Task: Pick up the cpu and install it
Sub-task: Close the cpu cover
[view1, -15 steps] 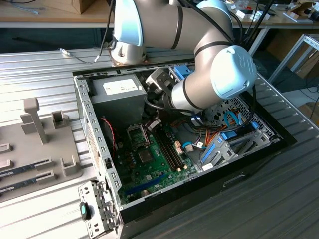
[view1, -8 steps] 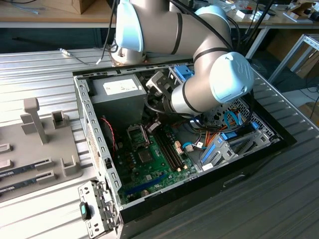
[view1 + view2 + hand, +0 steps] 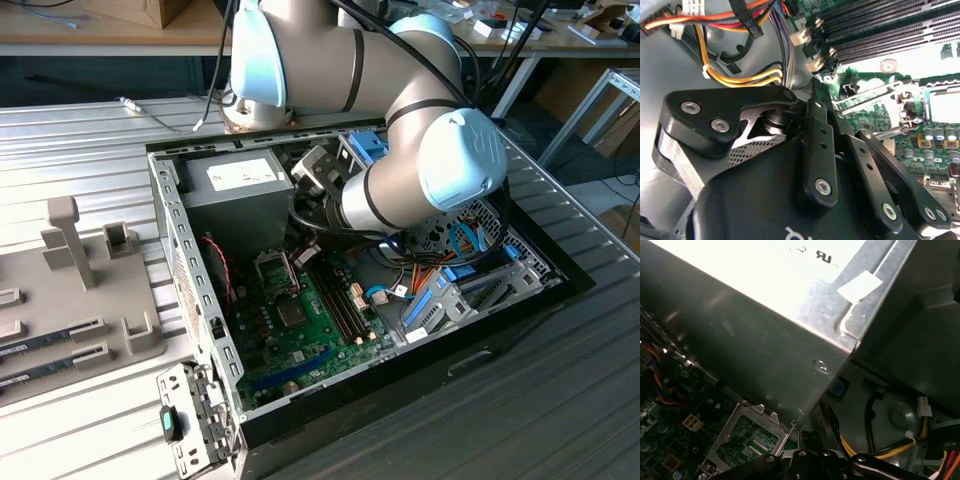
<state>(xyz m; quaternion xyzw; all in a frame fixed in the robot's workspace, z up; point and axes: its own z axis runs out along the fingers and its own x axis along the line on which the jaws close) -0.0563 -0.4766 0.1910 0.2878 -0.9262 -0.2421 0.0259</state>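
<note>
Inside the open computer case (image 3: 180, 230): green motherboard (image 3: 310, 335), grey power supply (image 3: 240, 185), bundled coloured cables (image 3: 740, 75). Beside the case, on the exterior view's left: grey fixture tray (image 3: 130, 345) with 2 long narrow sticks (image 3: 55, 362) in its slots. Low in the case, close over the motherboard and near the socket (image 3: 942, 107) with load plate (image 3: 747, 440) standing open: the gripper (image 3: 800, 112). Opening and load of the gripper: shut, no load visible. Place of the cpu: impossible to tell; pale bright square within the socket frame, not identifiable.
</note>
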